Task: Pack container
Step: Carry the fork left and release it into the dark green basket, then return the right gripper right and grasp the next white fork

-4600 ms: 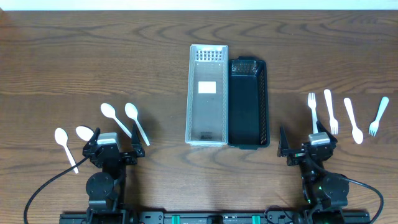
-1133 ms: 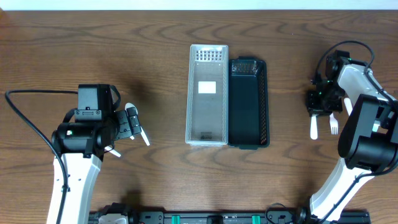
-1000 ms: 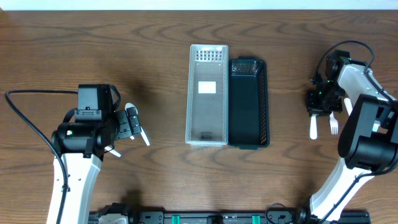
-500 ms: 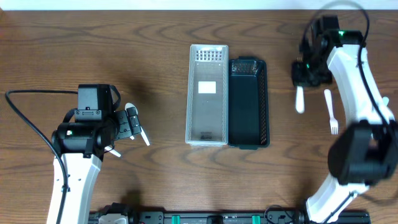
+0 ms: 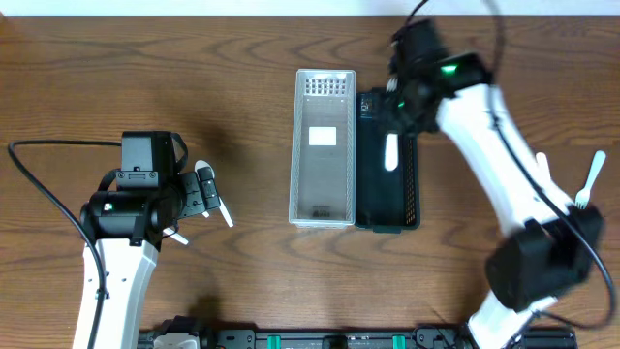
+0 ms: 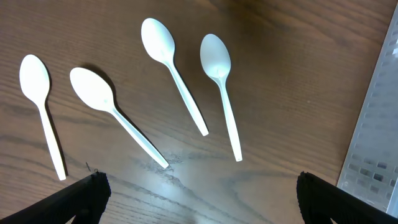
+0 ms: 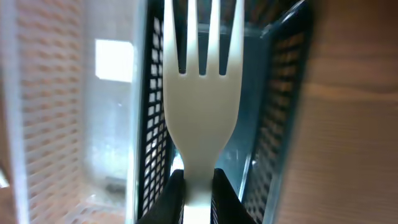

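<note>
My right gripper [image 5: 392, 128] is shut on the handle of a white plastic fork [image 5: 390, 152], which hangs over the black mesh container [image 5: 411, 184]. In the right wrist view the fork [image 7: 200, 93] points tines forward into the black container [image 7: 283, 81], with the gripper [image 7: 199, 186] pinching its neck. A clear container [image 5: 323, 145] stands against the black one's left side. My left gripper [image 6: 199, 205] is open and holds nothing, hovering near several white spoons [image 6: 165, 62] on the wood. From above only one spoon's head shows beside that gripper [image 5: 199, 189].
Another white fork [image 5: 588, 179] lies at the far right of the table. One more piece of white cutlery [image 5: 542, 165] lies there, partly under the right arm. The clear container's perforated wall [image 6: 376, 124] shows at the right edge of the left wrist view.
My right arm has swung left from the cutlery on the right, carrying the fork, to above the black container. The left arm has not moved.
</note>
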